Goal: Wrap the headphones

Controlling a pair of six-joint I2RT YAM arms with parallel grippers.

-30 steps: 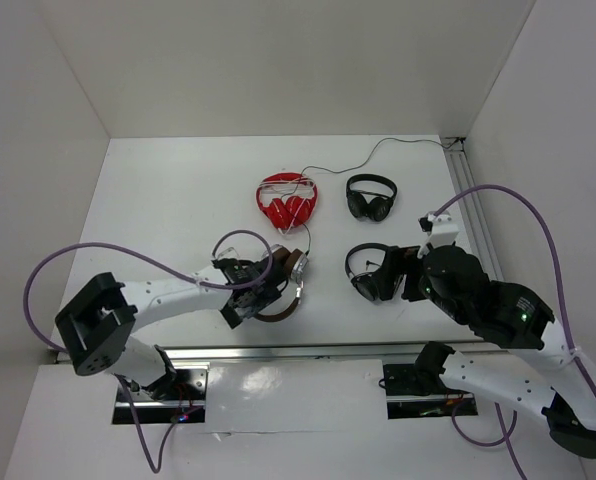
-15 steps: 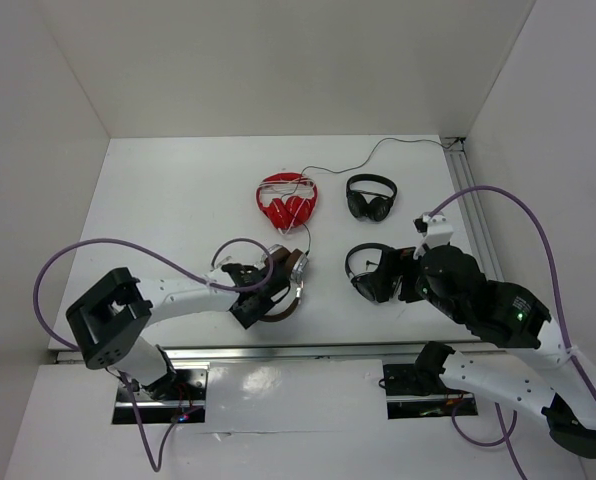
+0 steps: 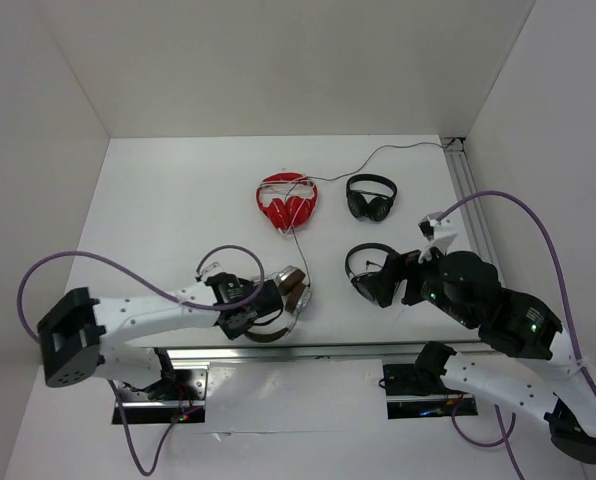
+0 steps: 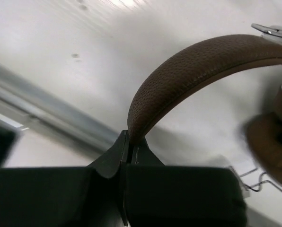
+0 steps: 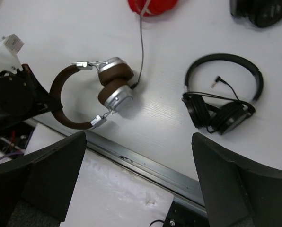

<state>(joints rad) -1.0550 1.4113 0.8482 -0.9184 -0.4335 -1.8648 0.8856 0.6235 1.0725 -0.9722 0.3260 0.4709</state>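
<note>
The headphones [image 3: 290, 292] lie near the table's front edge, with a brown headband [image 4: 193, 66], brown pads and silver earcups [image 5: 116, 97]. My left gripper [image 3: 257, 318] is shut on the headband, whose middle is pinched between the jaws [image 4: 130, 138]. A thin dark cable [image 5: 141, 42] runs from an earcup toward the red pair. To the right, my right gripper [image 5: 141, 179] hangs open and empty, with its fingers [image 5: 46, 170] wide apart, above the table, behind its front rail.
A red pair with a white cord [image 3: 286, 200] lies at the back centre. One black pair [image 3: 371, 196] sits behind another black pair [image 3: 370, 272], which is just left of my right gripper. A metal rail [image 5: 145, 158] borders the front edge.
The left gripper has gone from open to shut on the brown headband. The headphones have slid a little toward the front edge. The right arm has barely shifted.
</note>
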